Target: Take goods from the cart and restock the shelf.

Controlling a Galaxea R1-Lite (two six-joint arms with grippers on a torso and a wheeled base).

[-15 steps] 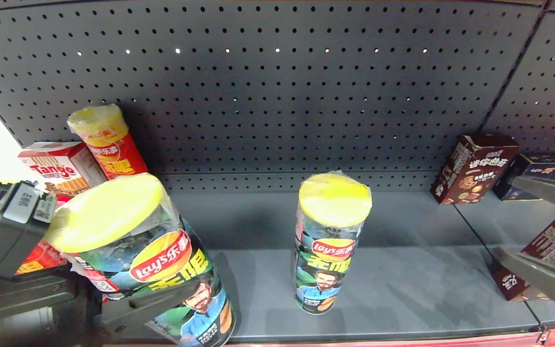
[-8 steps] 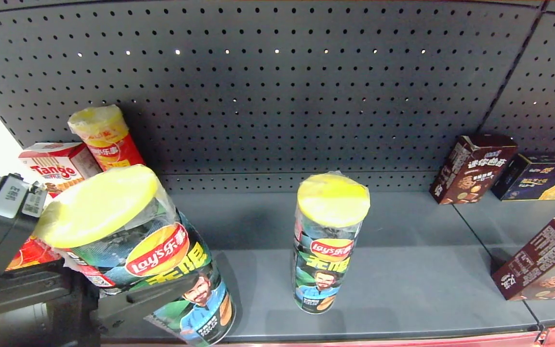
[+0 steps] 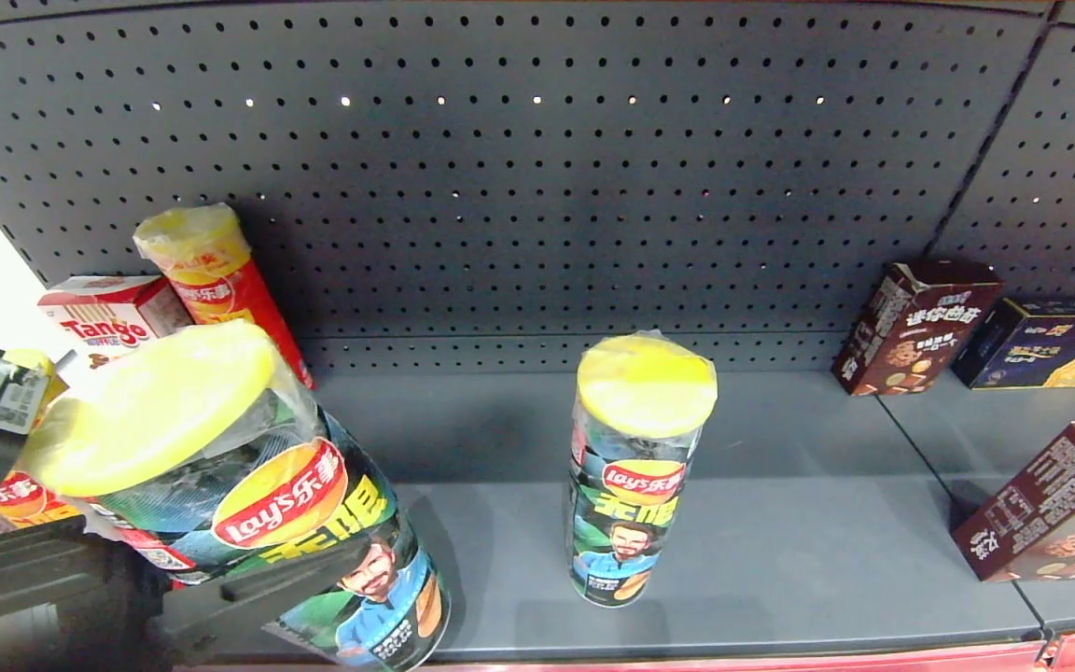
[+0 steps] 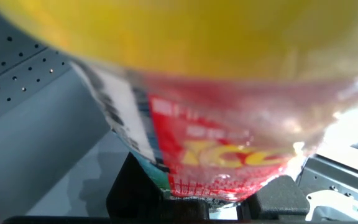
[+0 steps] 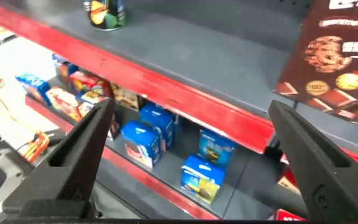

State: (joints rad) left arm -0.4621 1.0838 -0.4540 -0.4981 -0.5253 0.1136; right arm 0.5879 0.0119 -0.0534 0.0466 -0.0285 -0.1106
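Two green chip cans are sharing the shelf (image 3: 780, 560). One, the standing can (image 3: 635, 476), is sitting upright near the middle. The other, the held can (image 3: 248, 485), is being pinched around its lower body by the left gripper (image 3: 248, 583) at the shelf's front left corner. Its long axis is leaning, with the yellow lid tipping out towards the left end and the base pointing down at the front edge. Whether the base is touching the deck is not clear. The coming move probably turns on that lean: the left arm needs to bring the can upright over the bare deck between the corner and the standing can. A red can (image 3: 211, 280) is standing against the back panel at the left end. The right gripper (image 5: 191, 109) is hanging spread and empty below the shelf's front edge, well apart from both cans.
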